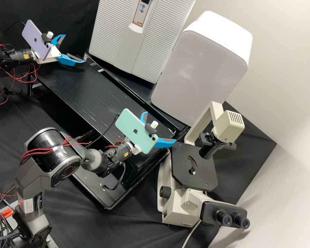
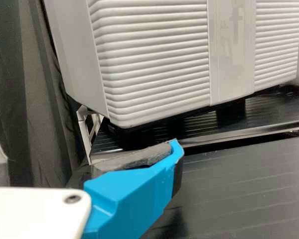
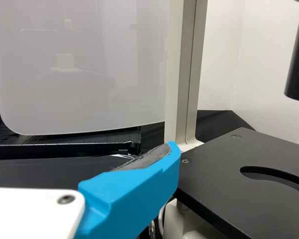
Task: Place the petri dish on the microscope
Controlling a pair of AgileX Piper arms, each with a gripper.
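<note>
"Standing on black cloth beyond the right end of the ribbed black bench top [image 1: 82,86], is that the microscope [image 1: 177,206]?"

"It is, upright, with its flat black stage [image 1: 206,177] facing up and a curved slot [image 1: 190,162] through the stage's middle. Its lamp housing [image 1: 227,127] sits above, and the two eyepieces [image 1: 232,219] stick out on the side away from the tall white cabinets."

"And the right gripper [image 1: 161,126]?"

"Over the bench top's right end, near the stage's closest corner. Its jaws stand wide, one blue finger well apart from the other. In the right wrist view, one finger [image 3: 132,194], with a dark grey pad [image 3: 147,157], shows just beside the stage's edge; I can't tell if they touch."

"Where do you find the left gripper [image 1: 74,49]?"

"By the bench top's far left corner, well apart from the microscope. Wide jaws there too; the left wrist view has a padded finger on either side of the gap."

"What's behind?"

"A white ribbed cabinet [image 1: 137,34] along the bench's back edge, then a smooth white cabinet [image 1: 199,69] nearer the microscope. Each arm bears a phone by its gripper: a purple phone [image 1: 36,39] on the left, a mint phone [image 1: 136,129] on the right."
</note>
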